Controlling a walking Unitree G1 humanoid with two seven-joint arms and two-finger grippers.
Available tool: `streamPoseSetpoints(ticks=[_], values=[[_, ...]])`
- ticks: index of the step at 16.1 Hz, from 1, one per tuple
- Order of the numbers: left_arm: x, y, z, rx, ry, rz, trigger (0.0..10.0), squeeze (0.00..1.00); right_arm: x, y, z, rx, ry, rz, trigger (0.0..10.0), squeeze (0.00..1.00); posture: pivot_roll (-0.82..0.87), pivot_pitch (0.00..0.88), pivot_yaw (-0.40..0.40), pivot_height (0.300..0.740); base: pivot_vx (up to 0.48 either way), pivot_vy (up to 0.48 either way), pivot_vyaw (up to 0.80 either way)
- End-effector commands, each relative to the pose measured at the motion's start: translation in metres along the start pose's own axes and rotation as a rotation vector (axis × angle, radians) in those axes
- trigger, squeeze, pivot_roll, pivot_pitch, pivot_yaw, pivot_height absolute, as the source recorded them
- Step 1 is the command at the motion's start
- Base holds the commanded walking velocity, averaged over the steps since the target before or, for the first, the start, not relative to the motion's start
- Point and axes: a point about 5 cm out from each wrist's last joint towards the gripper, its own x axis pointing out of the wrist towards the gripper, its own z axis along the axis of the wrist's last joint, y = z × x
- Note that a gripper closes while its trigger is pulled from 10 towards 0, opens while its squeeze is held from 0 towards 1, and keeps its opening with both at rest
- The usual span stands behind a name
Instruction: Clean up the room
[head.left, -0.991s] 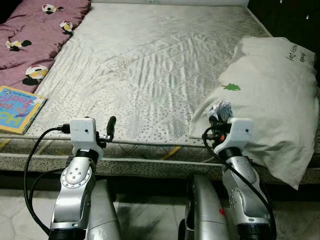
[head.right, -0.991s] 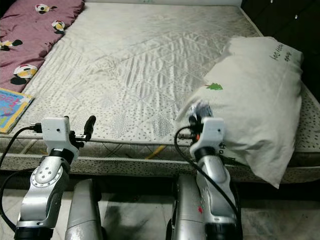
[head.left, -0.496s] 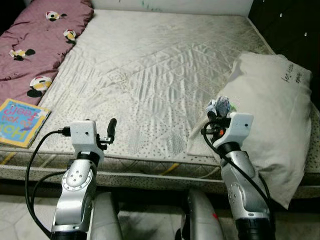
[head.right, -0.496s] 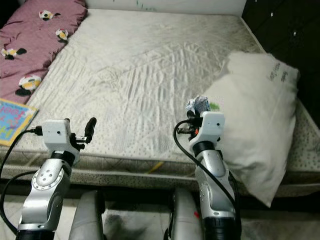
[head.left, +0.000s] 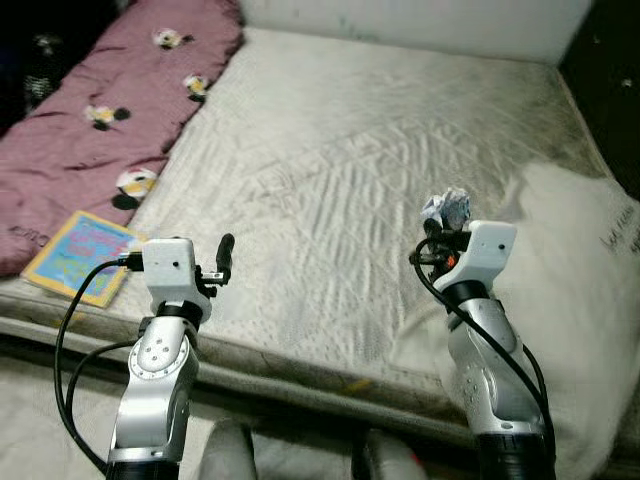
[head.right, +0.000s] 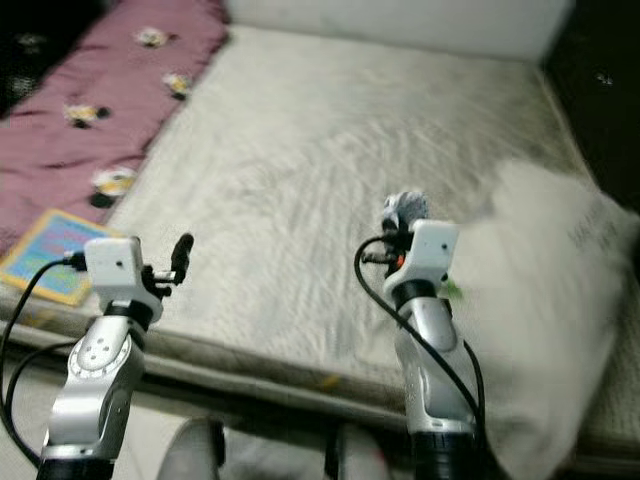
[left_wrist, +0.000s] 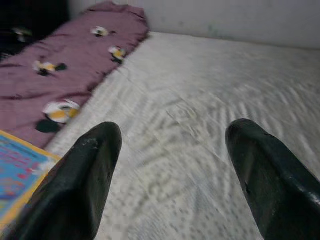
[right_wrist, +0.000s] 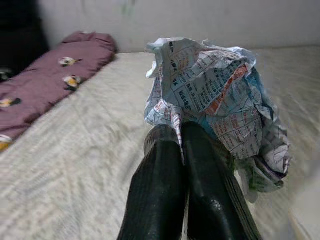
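— Right of centre in your head view, where's the trash?
— You have the crumpled paper ball (head.left: 446, 208) pinched at the tips of the right gripper (right_wrist: 176, 137), fingers pressed together on the printed, creased newsprint.
— And the other arm?
— Your left gripper (left_wrist: 172, 145) is spread wide above the quilted white mattress (head.left: 340, 190); a maroon blanket (head.left: 110, 120) and a picture book (head.left: 78, 255) sit left, a soft pillow (head.left: 590, 290) right.

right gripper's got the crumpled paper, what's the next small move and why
Probably keep the right gripper shut and carry the crumpled paper away from the bed toward a bin, since its fingers pinch the wad above the mattress and no bin is in sight. The left gripper is open and holds nothing, so it could take the book later.
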Motion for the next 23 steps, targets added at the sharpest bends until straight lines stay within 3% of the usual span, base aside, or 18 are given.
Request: streamPoseSetpoints(ticks=[1, 9, 14, 18, 23], values=[[0.001, 0.001, 0.0, 0.012, 0.002, 0.007, 10.0, 0.0, 0.002, 0.002, 0.006, -0.002, -0.022, 0.006, 10.0, 0.0, 0.02, 0.0, -0.049, 0.74, 0.0, 0.0, 0.0], [0.002, -0.007, 0.0, 0.0, 0.001, -0.006, 10.0, 0.0, 0.001, -0.001, 0.001, -0.027, -0.008, -0.001, 10.0, 0.0, 0.02, 0.0, -0.059, 0.74, 0.0, 0.0, 0.0], [0.011, -0.01, 0.015, -0.001, -0.035, -0.048, 10.0, 0.0, 0.005, 0.006, -0.002, -0.059, 0.039, 0.025, 10.0, 0.0, 0.01, 0.009, -0.067, 0.74, 0.0, 0.0, -0.4], [0.013, -0.004, 0.017, -0.002, -0.026, -0.046, 10.0, 0.0, 0.004, 0.012, -0.007, -0.026, 0.035, 0.024, 10.0, 0.0, 0.01, 0.011, -0.047, 0.74, 0.0, 0.465, -0.67], [0.005, -0.009, 0.004, -0.022, 0.025, -0.042, 10.0, 0.0, -0.001, 0.008, -0.012, -0.035, 0.058, 0.018, 10.0, 0.0, 0.0, 0.0, -0.049, 0.74, 0.0, 0.48, 0.0]])
